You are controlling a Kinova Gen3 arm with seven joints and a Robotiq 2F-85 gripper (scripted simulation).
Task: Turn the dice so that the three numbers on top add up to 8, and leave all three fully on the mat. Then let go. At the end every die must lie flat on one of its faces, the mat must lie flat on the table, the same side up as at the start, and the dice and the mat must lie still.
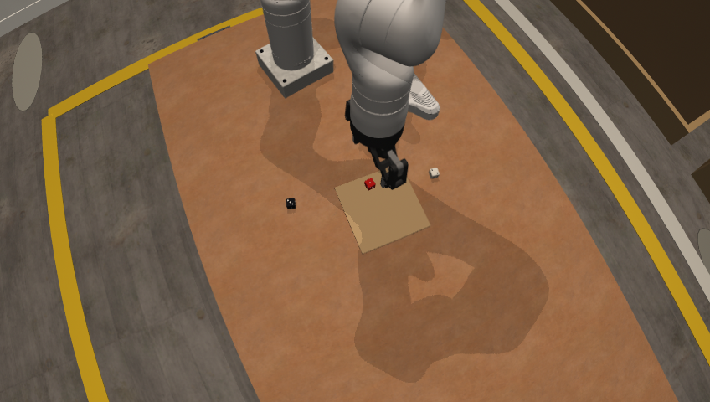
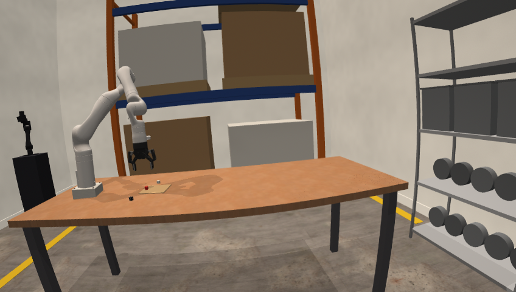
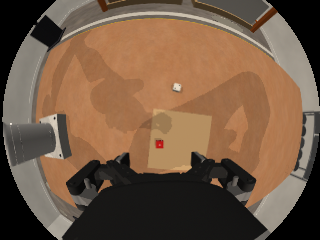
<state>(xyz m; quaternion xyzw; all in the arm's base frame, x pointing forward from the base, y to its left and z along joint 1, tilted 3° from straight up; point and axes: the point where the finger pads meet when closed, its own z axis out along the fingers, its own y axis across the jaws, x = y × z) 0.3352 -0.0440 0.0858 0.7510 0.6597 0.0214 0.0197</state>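
A red die (image 1: 369, 183) lies on the tan mat (image 1: 381, 213) near the middle of its far edge; it also shows in the wrist view (image 3: 160, 144) and in the exterior view (image 2: 146, 187). A white die (image 1: 434, 172) lies on the table to the right of the mat, off it. A black die (image 1: 290, 203) lies on the table to the left of the mat, off it. My gripper (image 2: 142, 164) is open and empty, raised well above the mat's far edge. Its fingers frame the lower wrist view (image 3: 160, 170).
The arm's base (image 1: 294, 64) stands on the table behind the mat. The table's curved front edge and yellow floor lines lie beyond. Shelves with boxes stand behind the table, and a rack with grey cylinders (image 2: 470, 202) stands at the right.
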